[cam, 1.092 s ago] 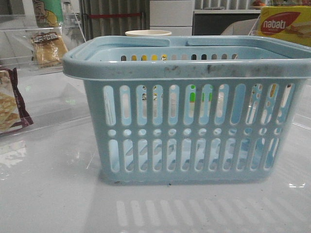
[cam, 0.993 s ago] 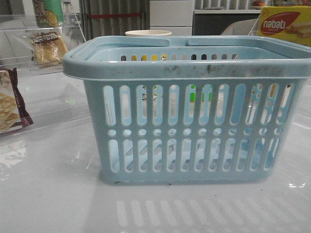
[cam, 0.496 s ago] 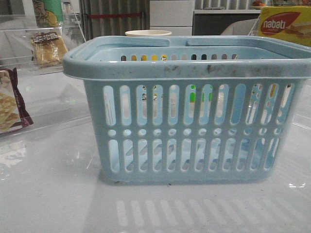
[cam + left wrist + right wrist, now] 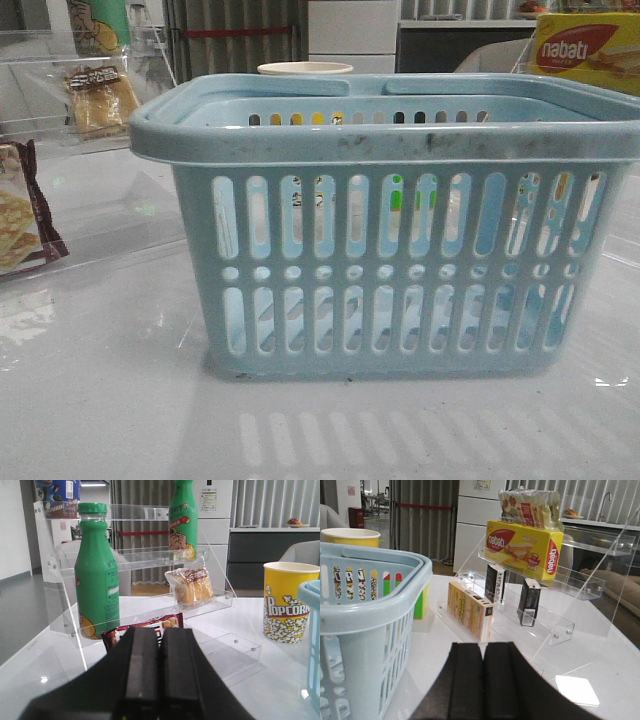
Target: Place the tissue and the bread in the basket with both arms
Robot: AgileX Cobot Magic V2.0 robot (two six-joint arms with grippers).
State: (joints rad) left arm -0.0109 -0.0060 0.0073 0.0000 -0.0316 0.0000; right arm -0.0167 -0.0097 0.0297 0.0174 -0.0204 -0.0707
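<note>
The light-blue basket (image 4: 390, 240) stands in the middle of the table; its rim also shows in the right wrist view (image 4: 380, 590). The bread (image 4: 100, 98), a clear packet of golden slices, sits on a clear shelf at the far left, and also shows in the left wrist view (image 4: 192, 586). A small dark pack that looks like the tissue (image 4: 529, 601) stands on a clear shelf; a similar dark pack (image 4: 495, 582) stands just behind it. My left gripper (image 4: 160, 635) is shut and empty, short of the bread. My right gripper (image 4: 483, 652) is shut and empty beside the basket. Neither gripper shows in the front view.
A maroon-edged cracker bag (image 4: 145, 626) and green bottles (image 4: 96, 570) are on the left shelf. A popcorn cup (image 4: 287, 602) stands behind the basket. A yellow Nabati box (image 4: 525, 547), a snack bag (image 4: 530, 507) and a yellow carton (image 4: 469, 611) are on the right shelf.
</note>
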